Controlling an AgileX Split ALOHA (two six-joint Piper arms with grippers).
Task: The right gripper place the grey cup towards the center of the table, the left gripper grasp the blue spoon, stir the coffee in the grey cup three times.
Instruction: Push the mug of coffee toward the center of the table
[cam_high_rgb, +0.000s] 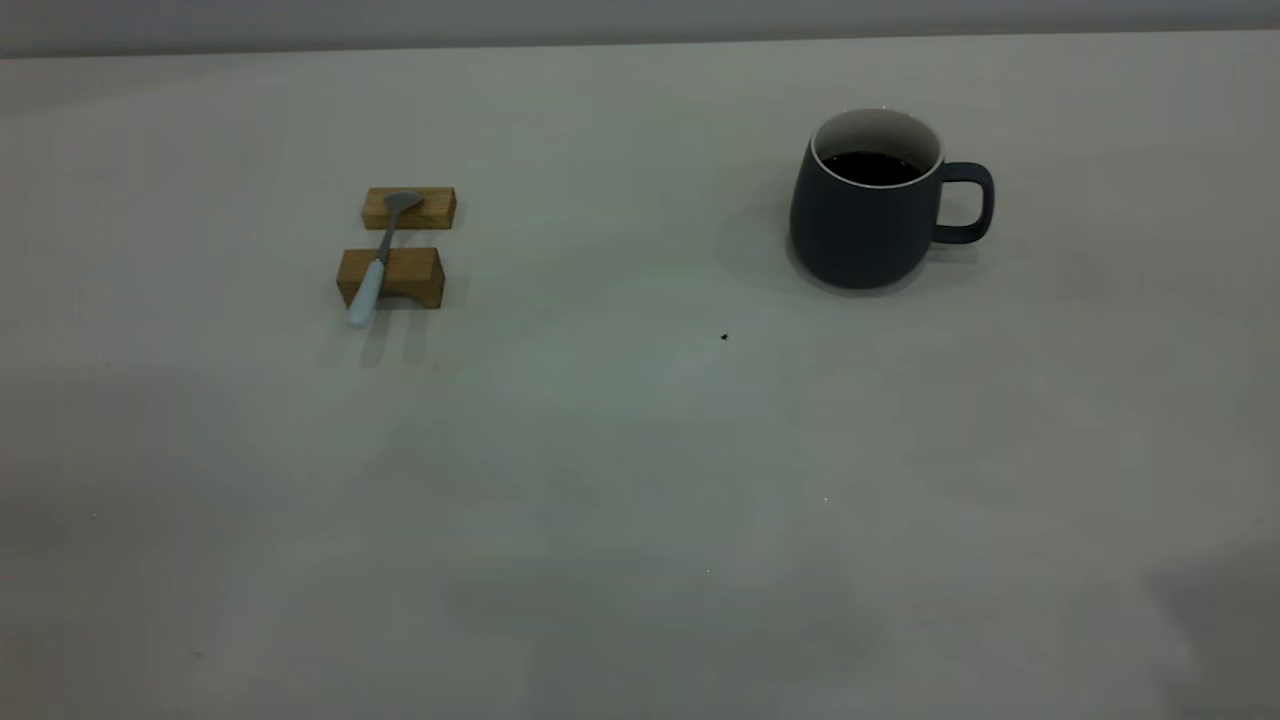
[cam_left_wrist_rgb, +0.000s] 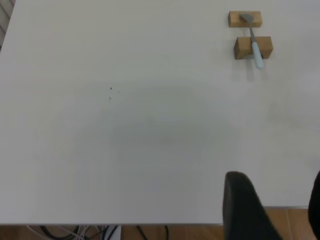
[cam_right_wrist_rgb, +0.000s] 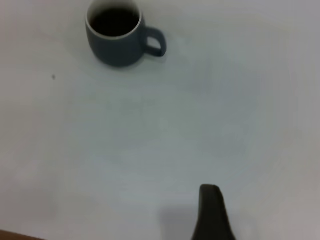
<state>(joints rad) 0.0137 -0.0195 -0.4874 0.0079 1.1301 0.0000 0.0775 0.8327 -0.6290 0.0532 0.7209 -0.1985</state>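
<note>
While the cup (cam_high_rgb: 868, 215) sits untouched at the right side of the table (cam_high_rgb: 640, 500), nothing in this task has begun. It stands upright, its handle (cam_high_rgb: 966, 203) pointing away from the centre, and the coffee (cam_high_rgb: 872, 166) lies dark and level well below the white rim.

Over on the left, the spoon (cam_high_rgb: 378, 255) rests across two wooden blocks (cam_high_rgb: 400, 245), bowl on the far block, blue handle overhanging the near one, so there's air under it for fingers later. A dark speck (cam_high_rgb: 724, 337) marks the table roughly midway between the two.

Neither arm shows in the exterior view. Only one dark finger of the right gripper (cam_right_wrist_rgb: 212, 212) peeks into its wrist view, well back from the cup, so how wide it stands I cannot tell; it holds nothing. The left gripper (cam_left_wrist_rgb: 280, 210) shows two dark fingers with a clear gap between them, parted and empty, far from the spoon.

First job, I'd say, is the right arm's: come in level, take the cup low on the body or by the handle, and slide or carry it gently toward the centre. Any tilt or jerk risks a spill.
</note>
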